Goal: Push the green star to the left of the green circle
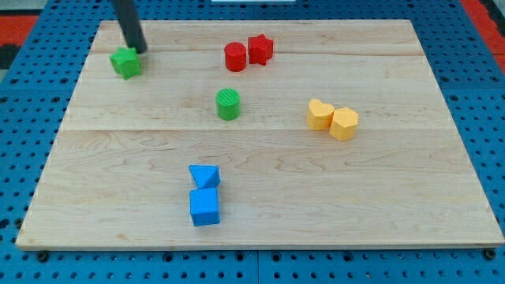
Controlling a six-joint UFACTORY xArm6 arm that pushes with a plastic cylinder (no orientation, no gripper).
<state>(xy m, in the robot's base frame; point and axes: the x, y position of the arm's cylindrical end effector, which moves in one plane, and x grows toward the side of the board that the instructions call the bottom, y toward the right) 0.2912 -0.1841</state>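
Observation:
The green star (125, 62) lies near the board's top left corner. The green circle (228, 104) stands near the board's middle, to the right of the star and lower in the view. My tip (139, 49) comes down from the view's top and sits just above and to the right of the green star, touching or nearly touching its upper right edge.
A red circle (235, 57) and a red star (260, 49) touch each other above the green circle. A yellow heart (319, 114) and a yellow hexagon (344, 124) sit together at the right. A blue triangle (205, 177) and a blue cube (204, 207) sit at the bottom middle. The wooden board (394, 205) lies on a blue pegboard.

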